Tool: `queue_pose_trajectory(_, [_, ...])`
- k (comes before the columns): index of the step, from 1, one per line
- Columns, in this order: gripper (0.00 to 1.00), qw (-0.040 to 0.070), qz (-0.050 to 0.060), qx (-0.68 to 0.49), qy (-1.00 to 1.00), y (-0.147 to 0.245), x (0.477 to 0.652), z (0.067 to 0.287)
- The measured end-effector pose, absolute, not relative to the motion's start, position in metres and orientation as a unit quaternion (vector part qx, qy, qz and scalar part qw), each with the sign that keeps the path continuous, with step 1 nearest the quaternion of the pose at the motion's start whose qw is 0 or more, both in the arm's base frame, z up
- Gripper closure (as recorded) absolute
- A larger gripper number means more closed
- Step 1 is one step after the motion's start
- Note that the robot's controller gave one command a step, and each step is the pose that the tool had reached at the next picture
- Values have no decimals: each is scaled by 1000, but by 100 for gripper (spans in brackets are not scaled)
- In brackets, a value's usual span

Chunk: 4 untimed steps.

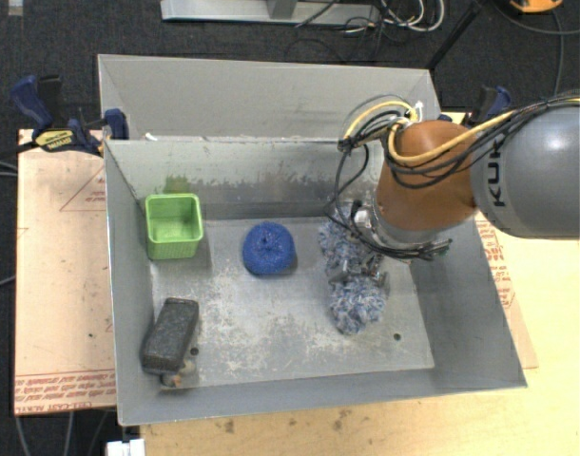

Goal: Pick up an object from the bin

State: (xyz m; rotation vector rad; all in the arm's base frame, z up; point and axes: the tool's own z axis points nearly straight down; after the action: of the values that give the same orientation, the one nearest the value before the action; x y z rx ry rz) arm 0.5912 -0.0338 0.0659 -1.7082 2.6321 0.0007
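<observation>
Shaggy bundle (357, 304), like mop head or chenille cloth, lies directly beneath tool (366, 266). Colour: mottled pale blue with grey-white tufts. Shape: limp, crumpled, elongated lump. Narrower upper end pokes out up and left of tool in camera view. Fuller, rounder lower end bulges out below tool, nearer viewer. Middle stretch hidden under tool's dark hardware. Whether tool touches or grips bundle: cannot tell. Visible ends rest on bin floor (271, 340).

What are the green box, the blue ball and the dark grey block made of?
Green box: probably plastic, smooth, thin moulded walls. Blue ball: looks soft, maybe foam or yarn, matte, fuzzy edge. Dark grey block: perhaps sponge or foam, rough dull surface.
</observation>
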Motion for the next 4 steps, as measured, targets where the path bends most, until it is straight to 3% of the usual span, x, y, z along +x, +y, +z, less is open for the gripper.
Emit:
queue_pose_trajectory(2, [100,-3,4,-548,837,-33,588,95])
queue_pose_trajectory(4, [100,3,-1,-547,837,-34,592,125])
